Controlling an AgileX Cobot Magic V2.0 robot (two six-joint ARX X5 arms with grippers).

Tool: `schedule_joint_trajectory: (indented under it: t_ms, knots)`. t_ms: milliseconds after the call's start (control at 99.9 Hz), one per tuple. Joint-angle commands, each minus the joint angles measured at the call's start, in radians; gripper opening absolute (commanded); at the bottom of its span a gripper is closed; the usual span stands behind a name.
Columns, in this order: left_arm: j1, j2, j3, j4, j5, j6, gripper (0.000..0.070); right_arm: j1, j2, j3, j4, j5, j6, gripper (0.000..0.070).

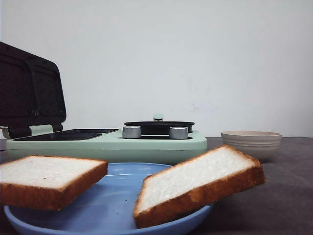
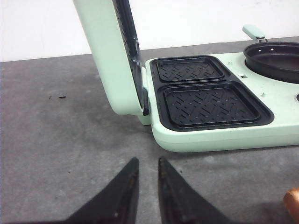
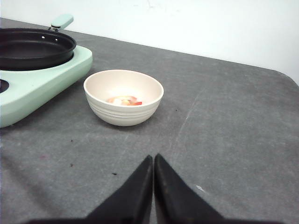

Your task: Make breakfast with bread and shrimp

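Two thick slices of white bread, one on the left [image 1: 46,176] and one on the right [image 1: 200,181], lie tilted on a blue plate [image 1: 107,208] close to the front camera. Pinkish-red shrimp [image 3: 124,100] lies inside a cream bowl [image 3: 122,116], which stands to the right of the mint-green breakfast maker. My left gripper [image 2: 148,161] hovers over the grey table just in front of the maker's sandwich plates [image 2: 208,105], its fingers slightly apart and holding nothing. My right gripper [image 3: 153,157] is shut and empty, short of the bowl. Neither gripper shows in the front view.
The breakfast maker [image 1: 107,144] has its lid [image 2: 110,56] standing open on the left. A black pan [image 1: 159,127] with a mint handle sits on its right half, behind two silver knobs [image 1: 131,131]. The bowl [image 1: 251,143] stands beside it. A white wall is behind.
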Motion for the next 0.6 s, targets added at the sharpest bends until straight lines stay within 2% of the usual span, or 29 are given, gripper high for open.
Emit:
schedule_joint_trajectory:
  t_ms: [0, 240, 340, 591]
  knots:
    - [0.002, -0.001, -0.018, -0.005, 0.002, 0.001, 0.0, 0.0, -0.001, -0.005, 0.009, 0.0, -0.002, 0.0]
    - [0.002, -0.001, -0.017, -0.005, 0.002, -0.021, 0.0, 0.0, -0.001, -0.005, 0.01, 0.0, 0.057, 0.0]
    - [0.002, -0.001, -0.017, -0.005, 0.002, -0.114, 0.0, 0.0, -0.001, -0.005, 0.011, 0.0, 0.137, 0.0]
    - [0.002, -0.001, -0.006, -0.004, 0.001, -0.357, 0.0003, 0.0, -0.001, -0.001, 0.032, 0.0, 0.43, 0.0]
